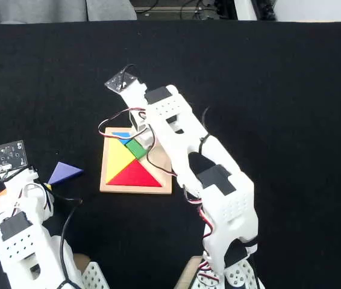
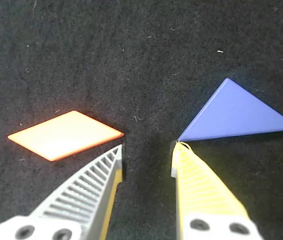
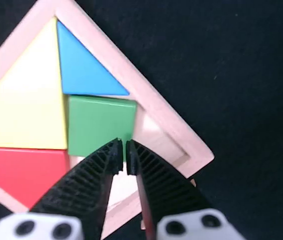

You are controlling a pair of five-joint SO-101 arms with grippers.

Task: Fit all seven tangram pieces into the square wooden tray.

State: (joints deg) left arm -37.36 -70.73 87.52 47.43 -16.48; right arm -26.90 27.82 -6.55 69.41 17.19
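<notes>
The black table (image 1: 291, 120) carries everything. The right arm (image 1: 225, 192) stretches across it and holds the right pincer (image 3: 123, 150) over the square wooden tray (image 3: 181, 135). The left arm (image 1: 20, 241) stands well apart from the tray, and the left pincer (image 2: 147, 148) is low over the cloth.

Four pieces lie flat in the tray under the right pincer. The yellow triangle (image 3: 26, 105) is beyond its tips and to one side, and the red triangle (image 3: 21, 172) is beside its black fingers (image 3: 89, 185), touching the yellow one. The green square (image 3: 101, 122) sits right at the tips, and the light blue triangle (image 3: 84, 67) is just past the square, farther from the pincer. Beside the square there is bare wood, partly under the fingers.

The right pincer's fingers are drawn fully together, with nothing held.

The purple triangle (image 2: 234, 115) lies on the cloth outside the tray, one corner right at the tip of the left pincer's yellow finger (image 2: 199, 190). The orange parallelogram (image 2: 65, 135) lies flat just beside the tip of the grey finger (image 2: 89, 187), on its outer side.

The left pincer is partly open, with only dark cloth between its fingers and no grip on anything
</notes>
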